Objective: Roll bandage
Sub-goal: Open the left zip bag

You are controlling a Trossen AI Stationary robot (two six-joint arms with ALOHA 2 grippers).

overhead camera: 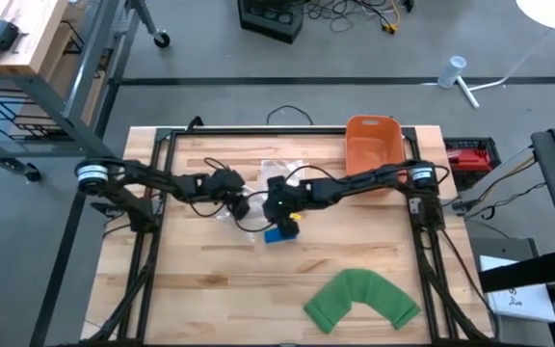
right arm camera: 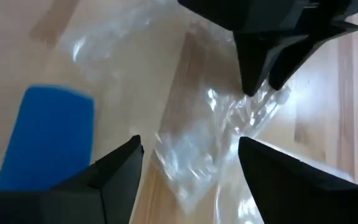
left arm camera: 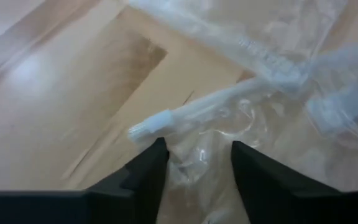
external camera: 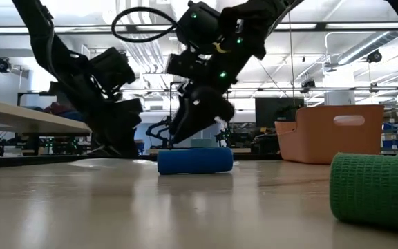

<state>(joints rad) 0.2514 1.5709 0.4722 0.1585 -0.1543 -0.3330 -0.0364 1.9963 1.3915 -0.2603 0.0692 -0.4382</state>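
High view, wooden table (overhead camera: 210,289), grey floor (overhead camera: 258,77), orange bin (overhead camera: 372,145)

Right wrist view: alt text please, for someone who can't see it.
The right gripper is open above crinkled clear plastic wrap on the wooden table. A blue bandage roll lies off to one side, and the left gripper points down at the wrap's far end.

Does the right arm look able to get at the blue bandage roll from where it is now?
Probably yes: the right end effector hangs open beside the blue bandage roll, with only clear plastic wrap under it.
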